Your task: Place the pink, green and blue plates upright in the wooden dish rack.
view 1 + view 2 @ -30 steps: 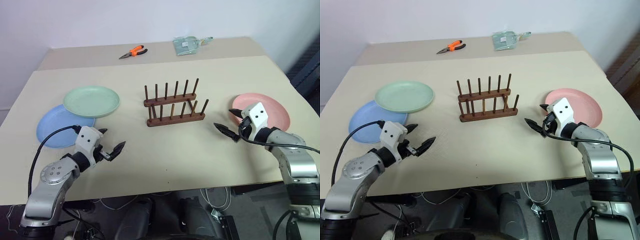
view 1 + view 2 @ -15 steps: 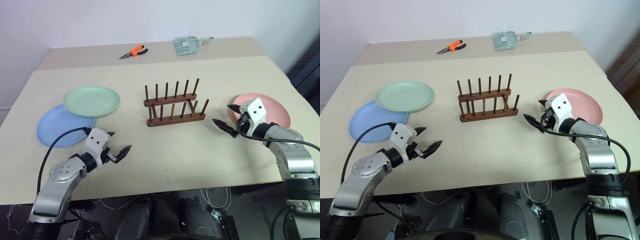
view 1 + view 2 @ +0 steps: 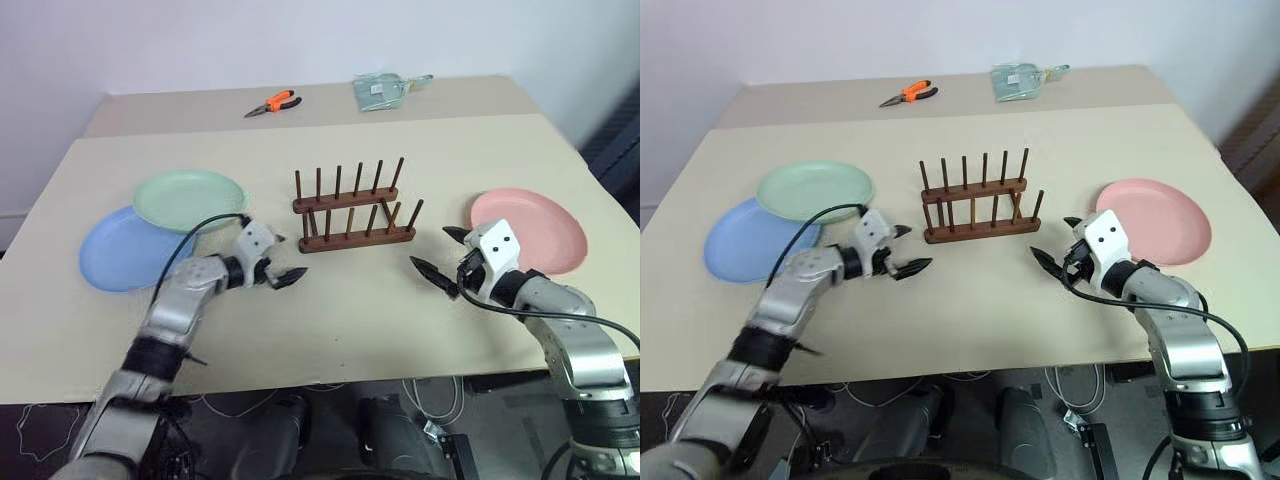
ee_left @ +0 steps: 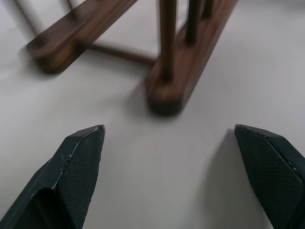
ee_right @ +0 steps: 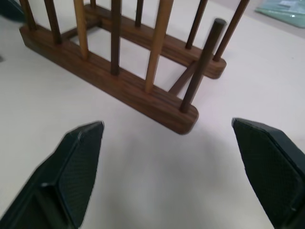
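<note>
Pincers: left (image 3: 279, 260) open, right (image 3: 436, 253) open, both empty | writing: none legible

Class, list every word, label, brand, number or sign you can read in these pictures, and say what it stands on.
None can be read.
The clear packet at the table's far edge may carry print, but it is too small to read.
The three plates, the wooden dish rack and the orange-handled pliers show no markings.
</note>
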### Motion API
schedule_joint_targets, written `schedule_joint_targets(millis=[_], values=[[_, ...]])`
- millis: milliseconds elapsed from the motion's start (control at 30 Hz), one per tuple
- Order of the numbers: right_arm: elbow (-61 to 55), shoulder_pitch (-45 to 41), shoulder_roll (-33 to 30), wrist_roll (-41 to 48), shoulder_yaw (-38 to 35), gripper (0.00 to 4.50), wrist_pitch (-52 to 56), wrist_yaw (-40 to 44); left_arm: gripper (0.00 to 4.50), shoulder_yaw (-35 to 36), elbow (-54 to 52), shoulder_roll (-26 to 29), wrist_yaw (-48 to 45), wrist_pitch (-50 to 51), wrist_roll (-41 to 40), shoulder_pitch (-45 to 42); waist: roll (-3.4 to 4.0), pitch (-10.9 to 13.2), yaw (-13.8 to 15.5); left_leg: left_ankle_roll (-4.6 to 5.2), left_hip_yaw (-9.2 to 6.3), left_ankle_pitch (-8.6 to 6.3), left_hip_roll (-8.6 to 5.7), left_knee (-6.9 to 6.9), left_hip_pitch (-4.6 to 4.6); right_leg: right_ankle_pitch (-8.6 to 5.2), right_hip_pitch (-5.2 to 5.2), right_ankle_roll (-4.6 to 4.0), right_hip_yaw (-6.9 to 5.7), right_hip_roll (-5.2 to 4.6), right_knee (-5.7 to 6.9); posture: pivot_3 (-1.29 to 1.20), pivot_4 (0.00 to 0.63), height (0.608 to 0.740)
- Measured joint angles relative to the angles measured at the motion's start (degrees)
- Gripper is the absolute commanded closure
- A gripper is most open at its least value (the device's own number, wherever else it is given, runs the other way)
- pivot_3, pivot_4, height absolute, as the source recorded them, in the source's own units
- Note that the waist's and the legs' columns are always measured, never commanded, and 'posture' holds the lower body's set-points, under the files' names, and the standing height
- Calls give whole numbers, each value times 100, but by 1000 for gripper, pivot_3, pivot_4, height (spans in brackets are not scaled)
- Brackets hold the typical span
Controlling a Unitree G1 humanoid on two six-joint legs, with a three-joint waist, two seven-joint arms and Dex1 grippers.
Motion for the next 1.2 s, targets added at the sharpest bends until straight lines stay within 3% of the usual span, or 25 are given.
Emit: schedule_joint_targets(millis=[100, 167, 233, 400, 800, 1033, 1100, 1167, 1200], values=[[-284, 198, 39, 0, -20, 128, 123, -176, 0, -77, 950, -249, -205, -449, 150, -574, -1, -2, 17, 0, -1, 0, 0, 2, 0, 1, 3, 1, 0, -1, 0, 0, 150, 729], [-450, 318, 87, 0, -21, 0, 160, -284, 561, -98, 1484, -434, -335, -635, 183, -859, -1, -3, 11, 1, 0, 0, 0, 7, 0, 2, 5, 5, -1, 0, 1, 0, 150, 729], [-533, 380, 93, 0, -39, 0, 173, -360, 1320, -107, 1847, -598, -467, -794, 203, -1031, -2, -4, 15, 3, -2, 0, -1, 10, 0, 4, 9, 8, -3, 0, 0, 0, 150, 729], [-556, 482, 89, -1, -142, 0, 165, -419, 3715, -134, 2005, -743, -665, -1102, 284, -1045, -4, -9, 1, 5, -3, -1, 0, 22, 2, 8, 16, 15, -4, 1, 3, 0, 150, 729], [-144, 882, -408, -82, -731, 0, -89, -148, 3711, -528, -33, -225, -1739, -896, 245, 63, -1, -11, 11, 13, -2, -7, 0, 23, -1, 7, 14, 15, -2, 1, 0, 0, 150, 729], [-118, 1237, -499, -144, -902, 0, -220, 6, 391, -609, -278, -178, -1657, -607, 272, 112, -1, -11, -4, 14, -2, -7, 1, 24, 0, 6, 14, 15, -1, 1, 1, 0, 150, 729], [-117, 1388, -569, -174, -934, 0, -269, 74, 391, -594, -390, -71, -1577, -513, 266, 143, -1, -11, -10, 14, -2, -7, 1, 23, 0, 6, 14, 15, -1, 1, 1, 0, 150, 729], [-71, 1575, -706, -212, -1014, 543, -306, 176, 340, -509, -731, 147, -1565, -273, 209, 352, 4, -14, -43, 14, -1, -8, 2, 20, 2, 6, 14, 15, 1, 2, 1, 0, 150, 729], [-42, 1638, -728, -210, -1061, 873, -317, 228, 998, -452, -914, 267, -1564, -132, 134, 490, 4, -15, -72, 14, -1, -8, 5, 19, 3, 6, 13, 15, 1, 4, 1, 0, 150, 729]])
